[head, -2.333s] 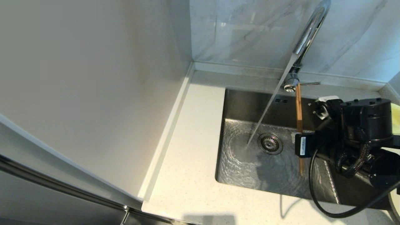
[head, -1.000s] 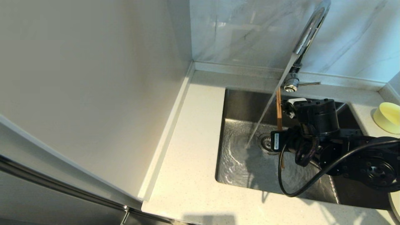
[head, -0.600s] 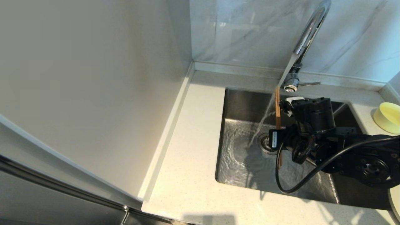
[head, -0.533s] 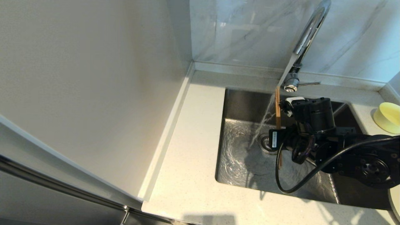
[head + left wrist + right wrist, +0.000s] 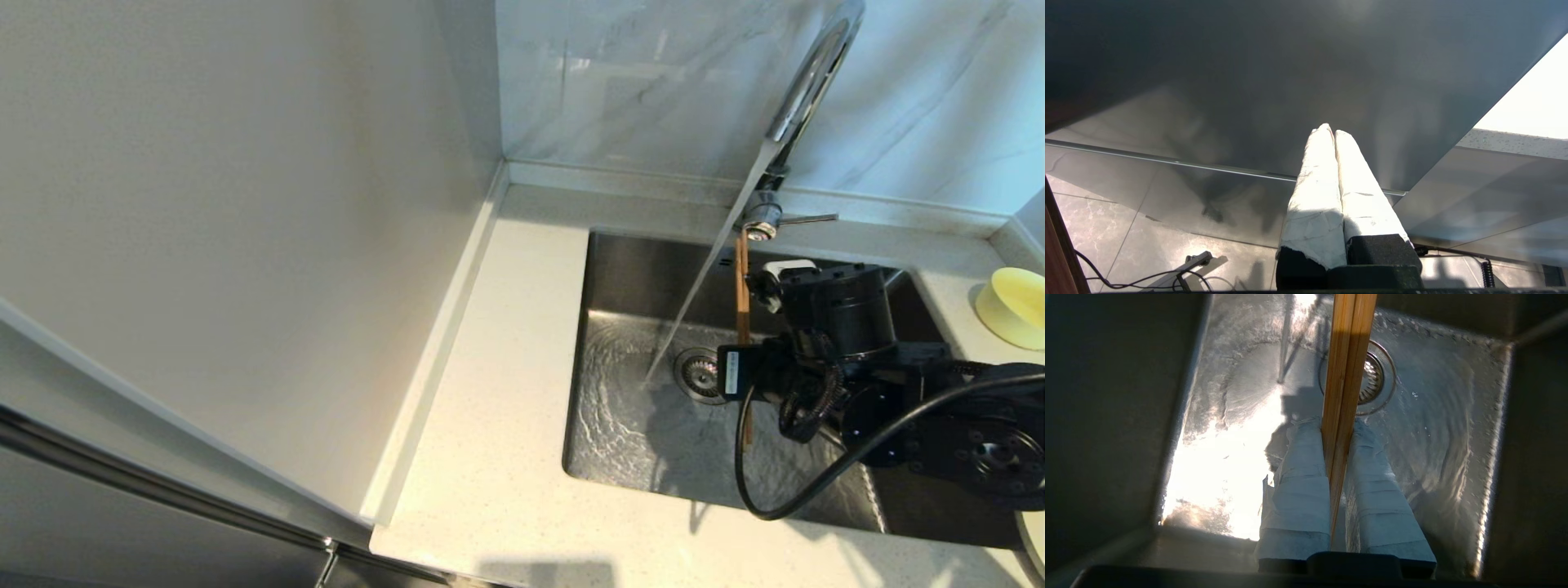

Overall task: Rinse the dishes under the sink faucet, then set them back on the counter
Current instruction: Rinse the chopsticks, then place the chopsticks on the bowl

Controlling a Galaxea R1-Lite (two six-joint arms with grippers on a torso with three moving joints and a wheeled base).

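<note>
My right gripper (image 5: 1336, 422) is shut on the pair of brown chopsticks (image 5: 741, 278), holding them upright over the sink (image 5: 629, 269). The chopsticks (image 5: 1347, 355) stand between the taped fingers (image 5: 1298, 477), above the drain strainer (image 5: 700, 376). Water (image 5: 702, 269) runs slanting from the chrome faucet (image 5: 804, 82) and lands left of the drain; the chopsticks are just right of the stream, apart from it. The pale yellow bowl (image 5: 1012, 306) sits on the counter at the far right. A sliver of the white plate (image 5: 1030, 523) shows at the lower right edge. My left gripper (image 5: 1332, 131) is shut and empty, out of the head view.
The speckled counter (image 5: 506, 392) stretches left of the sink up to a tall pale cabinet wall (image 5: 245, 204). The faucet's thin lever (image 5: 808, 218) points right behind the basin. My right arm and its black cable (image 5: 784, 506) cover the sink's right half.
Over the last second the right gripper carried the chopsticks left into the water stream, which broke on them, then back right; the stream now falls unbroken.
</note>
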